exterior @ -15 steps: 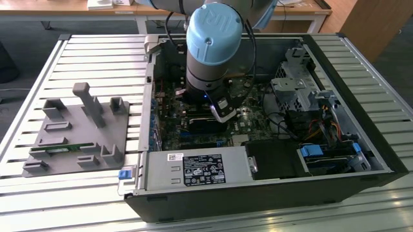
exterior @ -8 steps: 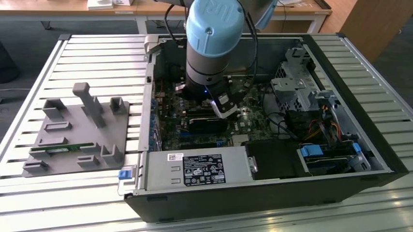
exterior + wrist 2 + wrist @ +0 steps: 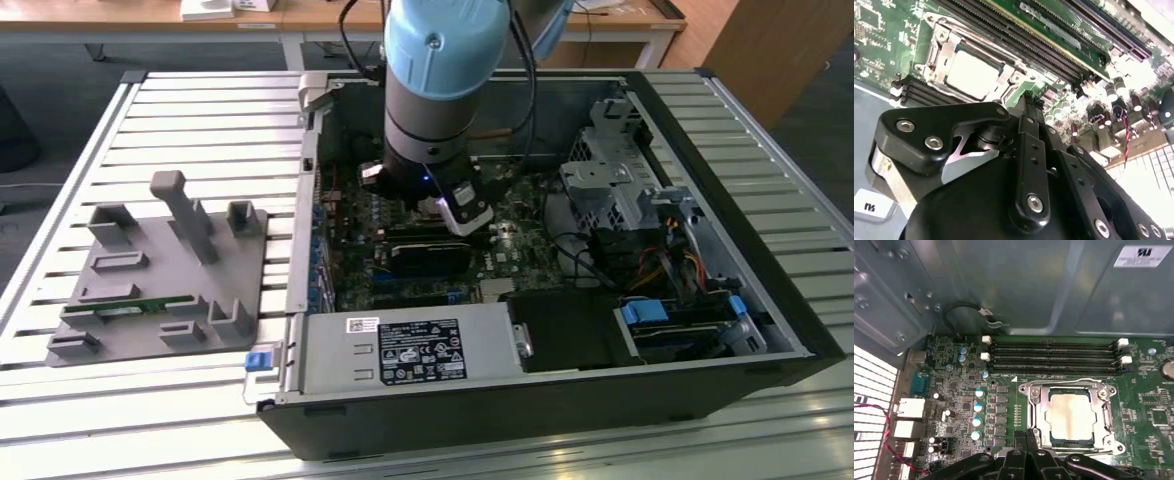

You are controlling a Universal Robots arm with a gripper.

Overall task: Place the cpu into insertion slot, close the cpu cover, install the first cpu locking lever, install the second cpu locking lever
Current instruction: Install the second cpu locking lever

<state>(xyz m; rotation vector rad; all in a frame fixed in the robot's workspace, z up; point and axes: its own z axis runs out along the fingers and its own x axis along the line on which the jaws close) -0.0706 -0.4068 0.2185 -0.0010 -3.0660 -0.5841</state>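
Pressed together and holding nothing, the claw [image 3: 1025,436] hangs low over the green circuit board [image 3: 1004,405], its fingertips just beside the near edge of the socket [image 3: 1070,416]; in the second wrist view the two black fingers [image 3: 1029,107] meet in one narrow tip. In the exterior view the arm [image 3: 430,90] reaches down into the open computer case [image 3: 561,420], which lies on a slatted table [image 3: 200,110], with a grey parts holder [image 3: 154,275] at the exterior view's left.

The chip [image 3: 1069,416] already sits in the socket, flat and square, its dull silver-grey top catching pale light. Over it lies the cover [image 3: 1036,410], a thin silver frame whose window leaves the chip's top bare. Thin wire levers run along the frame's sides; whether they are hooked home cannot be told.

By the look of it, the chip is light, stiff and slippery on its metal face, and the pins beneath are delicate, so it is best gripped by two opposite edges. The cover looks like thin springy sheet metal, better pushed at its free edge.
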